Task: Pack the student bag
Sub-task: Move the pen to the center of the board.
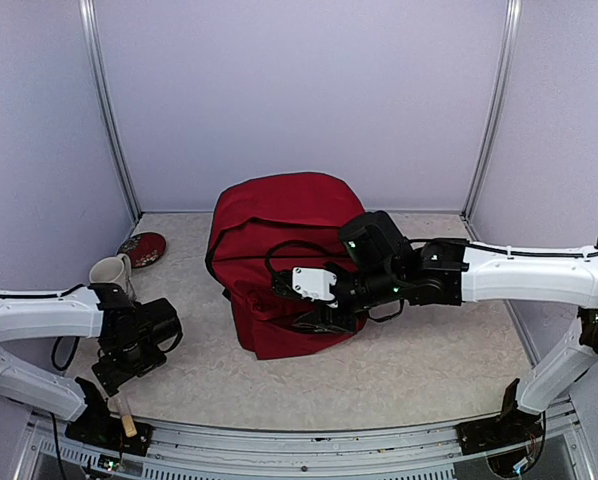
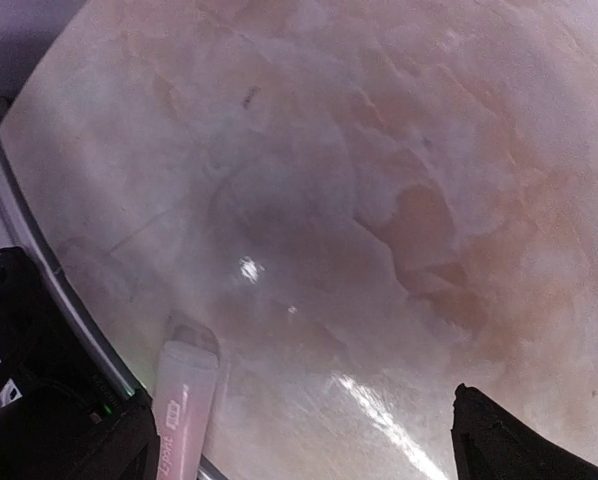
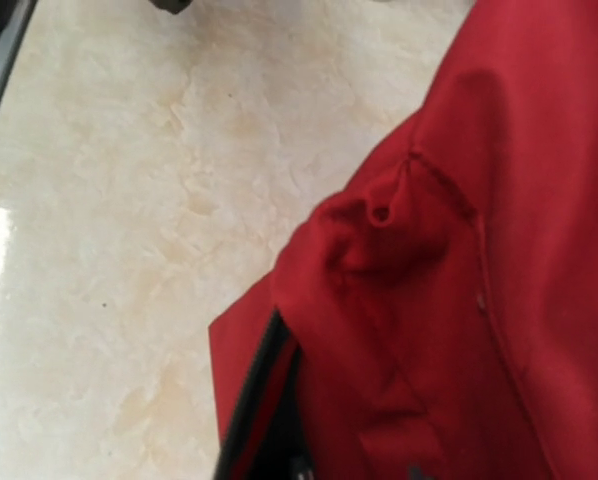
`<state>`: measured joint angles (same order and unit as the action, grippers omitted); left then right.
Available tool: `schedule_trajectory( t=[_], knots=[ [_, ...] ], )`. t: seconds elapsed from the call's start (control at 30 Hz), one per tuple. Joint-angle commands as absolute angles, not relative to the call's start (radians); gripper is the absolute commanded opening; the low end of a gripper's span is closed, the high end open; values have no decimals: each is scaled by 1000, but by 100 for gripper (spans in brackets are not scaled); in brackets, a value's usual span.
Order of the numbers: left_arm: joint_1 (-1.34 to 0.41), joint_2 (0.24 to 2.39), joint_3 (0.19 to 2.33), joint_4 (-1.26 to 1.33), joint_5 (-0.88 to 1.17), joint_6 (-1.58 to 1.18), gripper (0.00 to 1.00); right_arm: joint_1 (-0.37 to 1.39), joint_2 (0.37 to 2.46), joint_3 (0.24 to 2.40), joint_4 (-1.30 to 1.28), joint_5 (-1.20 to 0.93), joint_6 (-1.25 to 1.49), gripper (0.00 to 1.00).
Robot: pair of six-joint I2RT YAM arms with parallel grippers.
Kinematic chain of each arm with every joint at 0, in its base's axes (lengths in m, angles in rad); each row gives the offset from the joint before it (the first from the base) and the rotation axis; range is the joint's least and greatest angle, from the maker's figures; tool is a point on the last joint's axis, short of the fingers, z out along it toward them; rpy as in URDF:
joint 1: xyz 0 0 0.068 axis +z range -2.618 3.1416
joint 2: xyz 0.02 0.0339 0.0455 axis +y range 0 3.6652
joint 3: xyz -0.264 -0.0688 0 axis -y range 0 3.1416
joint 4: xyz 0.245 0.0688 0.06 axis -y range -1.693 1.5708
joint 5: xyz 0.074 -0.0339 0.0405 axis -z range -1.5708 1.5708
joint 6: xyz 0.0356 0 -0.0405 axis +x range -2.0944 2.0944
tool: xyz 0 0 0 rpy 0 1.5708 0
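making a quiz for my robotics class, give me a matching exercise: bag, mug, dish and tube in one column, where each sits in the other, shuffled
Things:
1 student bag
2 mug
3 dark red dish
4 pale tube

Places:
a back left corner of the table
b near edge, far left
c middle
d beside the dish, on its nearer side

Pairs: 1-c, 2-d, 3-a, 4-b

A cream cup with a handle [image 1: 109, 272] stands just beside a small round dark red plate [image 1: 142, 249] on the pale speckled table [image 1: 429, 370].
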<state>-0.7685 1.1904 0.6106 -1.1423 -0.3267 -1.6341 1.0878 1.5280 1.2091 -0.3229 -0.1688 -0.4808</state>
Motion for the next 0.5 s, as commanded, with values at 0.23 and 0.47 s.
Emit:
schedule_trajectory(
  t=[0.23,0.47],
  knots=[
    [-701,1434,581,-1133,-267,-1812,99,1122,1440,1164,-273,-242,-489,54],
    [-693,1414,540,-1083,-218,-1830,99,1135,1428,1157,-274,-248,-500,54]
  ],
)
